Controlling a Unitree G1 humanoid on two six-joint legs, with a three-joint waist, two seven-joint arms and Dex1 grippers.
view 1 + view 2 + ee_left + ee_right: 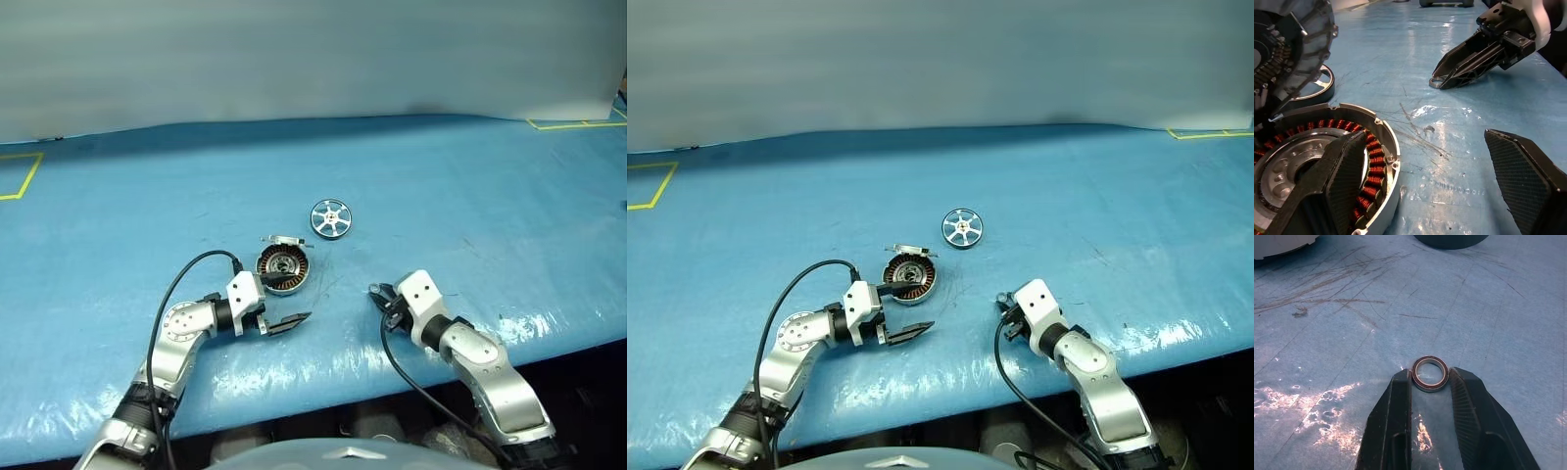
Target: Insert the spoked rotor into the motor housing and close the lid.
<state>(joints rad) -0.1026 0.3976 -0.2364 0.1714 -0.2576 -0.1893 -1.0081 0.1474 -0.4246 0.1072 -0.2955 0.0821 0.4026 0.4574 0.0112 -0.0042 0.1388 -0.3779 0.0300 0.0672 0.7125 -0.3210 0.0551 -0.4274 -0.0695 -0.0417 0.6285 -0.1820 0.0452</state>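
Observation:
The spoked rotor (330, 218), a small shiny wheel, lies flat on the blue table beyond the motor housing (284, 266). The housing's copper windings (1371, 166) show, and the lid (283, 240) stands up at its far rim. My left gripper (283, 304) is open at the housing's near side. One of its fingers (1344, 171) reaches over the rim, and the other hangs above the table. To the right, my right gripper (1430, 382) is shut on a small metal ring (1430, 373) that lies on the table, apart from the housing.
Yellow tape marks (20, 176) sit at the table's far left and far right (578, 123). A grey wall rises behind the table. The table's front edge (323, 397) runs just below both arms.

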